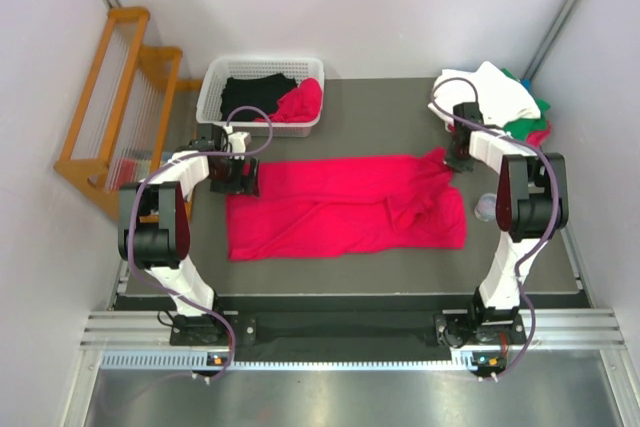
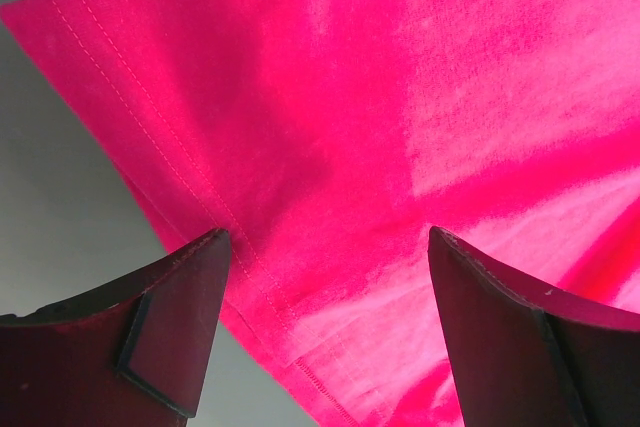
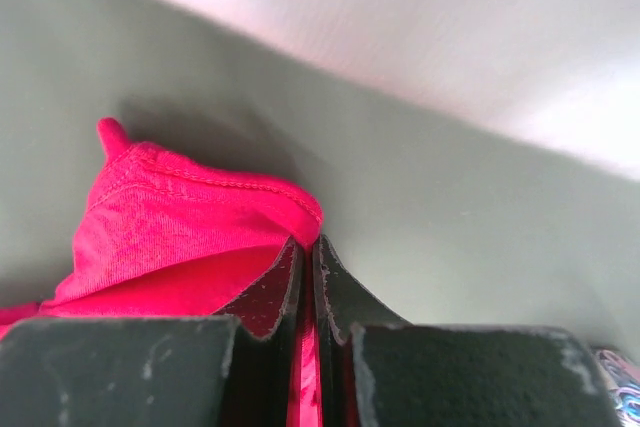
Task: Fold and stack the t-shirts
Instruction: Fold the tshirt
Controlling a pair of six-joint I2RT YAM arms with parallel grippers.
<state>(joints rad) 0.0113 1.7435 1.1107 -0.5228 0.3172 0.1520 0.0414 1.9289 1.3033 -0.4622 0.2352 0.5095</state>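
Note:
A crimson-red t-shirt [image 1: 345,207] lies spread across the dark table, folded lengthwise into a band. At its far left corner my left gripper [image 1: 240,175] stands open, fingers [image 2: 170,327] on either side of the hemmed edge [image 2: 330,197], nothing pinched. Over at the far right corner, my right gripper [image 1: 458,157] is shut on a stitched edge of the red t-shirt [image 3: 190,237], with cloth showing between the jaws. White, green and red t-shirts [image 1: 505,102] are piled at the back right.
A white lattice basket [image 1: 262,94] at the back left holds black and red cloth. An orange wooden rack [image 1: 115,97] stands off the table's left side. A small clear cup [image 1: 484,207] sits by the right arm.

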